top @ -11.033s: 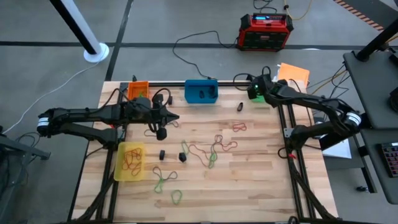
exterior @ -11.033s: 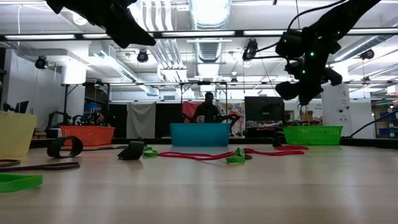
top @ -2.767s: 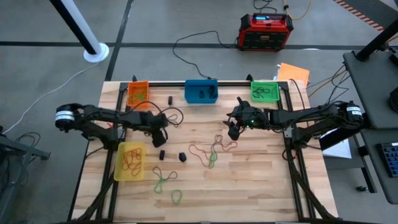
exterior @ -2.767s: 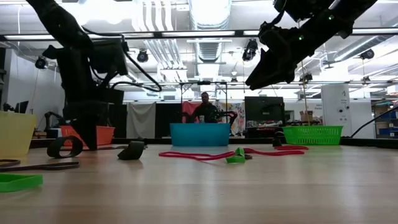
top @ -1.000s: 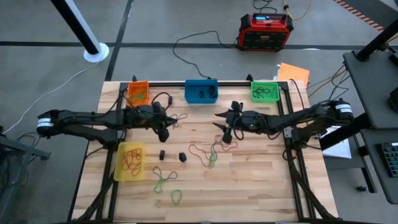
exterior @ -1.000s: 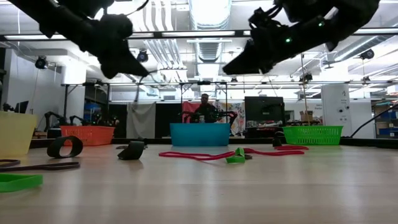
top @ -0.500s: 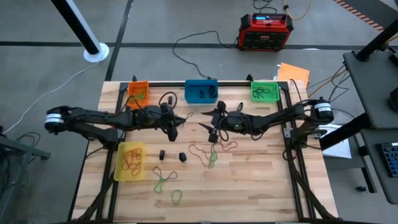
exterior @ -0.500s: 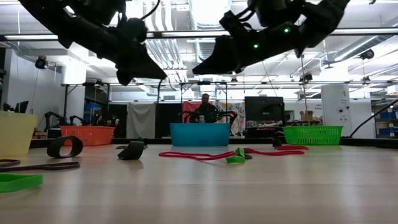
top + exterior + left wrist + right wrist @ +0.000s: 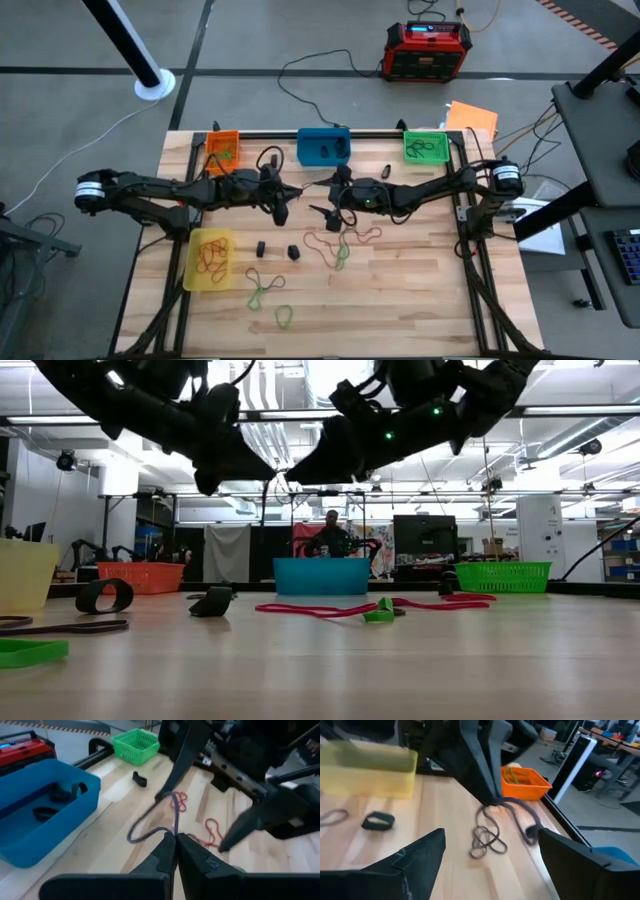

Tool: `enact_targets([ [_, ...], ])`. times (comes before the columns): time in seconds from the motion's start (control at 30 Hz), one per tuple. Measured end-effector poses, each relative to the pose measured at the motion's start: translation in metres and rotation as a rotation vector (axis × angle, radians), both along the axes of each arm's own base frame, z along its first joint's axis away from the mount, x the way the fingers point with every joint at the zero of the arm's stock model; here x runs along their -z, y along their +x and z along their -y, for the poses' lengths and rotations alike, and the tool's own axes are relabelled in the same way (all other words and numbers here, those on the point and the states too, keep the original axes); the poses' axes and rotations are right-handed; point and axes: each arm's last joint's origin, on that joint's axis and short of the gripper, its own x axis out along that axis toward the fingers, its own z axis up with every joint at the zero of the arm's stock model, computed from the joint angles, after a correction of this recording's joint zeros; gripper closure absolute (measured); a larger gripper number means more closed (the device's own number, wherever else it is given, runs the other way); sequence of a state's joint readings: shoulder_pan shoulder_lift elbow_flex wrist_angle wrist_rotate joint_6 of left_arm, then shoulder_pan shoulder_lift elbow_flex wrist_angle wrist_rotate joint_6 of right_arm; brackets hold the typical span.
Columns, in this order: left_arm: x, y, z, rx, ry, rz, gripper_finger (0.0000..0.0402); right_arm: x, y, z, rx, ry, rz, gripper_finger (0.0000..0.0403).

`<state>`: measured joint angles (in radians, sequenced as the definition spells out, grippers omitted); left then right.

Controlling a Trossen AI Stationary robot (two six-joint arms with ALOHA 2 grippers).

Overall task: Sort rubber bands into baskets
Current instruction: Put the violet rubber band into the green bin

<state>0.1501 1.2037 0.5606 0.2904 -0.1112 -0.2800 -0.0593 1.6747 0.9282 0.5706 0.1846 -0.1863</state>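
Sorting partly done. Orange basket point(image 9: 222, 150), blue basket point(image 9: 324, 146), green basket point(image 9: 425, 147), yellow basket point(image 9: 209, 260) each hold some. Loose rubber bands point(image 9: 340, 243) remain mid-table & lower left. Left claw point(image 9: 176, 837) pinched on a purple-grey band point(image 9: 150, 827); right claw point(image 9: 490, 865) spread apart, empty, frame centre.

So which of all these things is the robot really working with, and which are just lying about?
Part of the job:
- rubber bands loose on the table
- one band pinched in the left tool
- the open right tool close by
- orange basket, blue basket, green basket, yellow basket

Just lying about:
- red-and-black power box
- cable on the floor
- white pole base
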Motion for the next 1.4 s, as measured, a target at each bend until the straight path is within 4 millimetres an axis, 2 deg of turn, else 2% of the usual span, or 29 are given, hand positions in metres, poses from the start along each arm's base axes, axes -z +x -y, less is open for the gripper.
enact_targets([
  [0.3, -0.005, 0.004, 0.002, 0.072, -0.015, 0.072, 0.0401, -0.008, 0.023, 0.005, 0.007, -0.003, 0.042, 0.0087],
  [0.5, -0.008, 0.005, 0.003, 0.079, -0.010, 0.102, 0.0401, -0.006, 0.033, 0.009, 0.015, -0.004, 0.015, 0.0118],
  [0.7, -0.008, 0.005, 0.003, 0.081, -0.007, 0.106, 0.0401, -0.003, 0.035, 0.012, 0.023, 0.003, 0.003, 0.0199],
  [0.97, -0.009, 0.005, 0.003, 0.075, 0.002, 0.115, 0.0400, -0.002, 0.035, 0.011, 0.006, -0.018, -0.005, 0.0370],
  [1.0, -0.009, 0.005, 0.003, 0.075, 0.001, 0.115, 0.0397, -0.002, 0.035, 0.011, 0.004, -0.021, -0.006, 0.0381],
  [1.13, -0.008, 0.005, 0.003, 0.075, 0.000, 0.106, 0.0366, -0.002, 0.035, 0.011, -0.007, -0.006, -0.004, 0.0392],
  [1.4, -0.008, 0.003, 0.002, 0.075, 0.021, 0.082, 0.0269, 0.002, 0.034, 0.014, 0.009, 0.039, -0.066, 0.0394],
])
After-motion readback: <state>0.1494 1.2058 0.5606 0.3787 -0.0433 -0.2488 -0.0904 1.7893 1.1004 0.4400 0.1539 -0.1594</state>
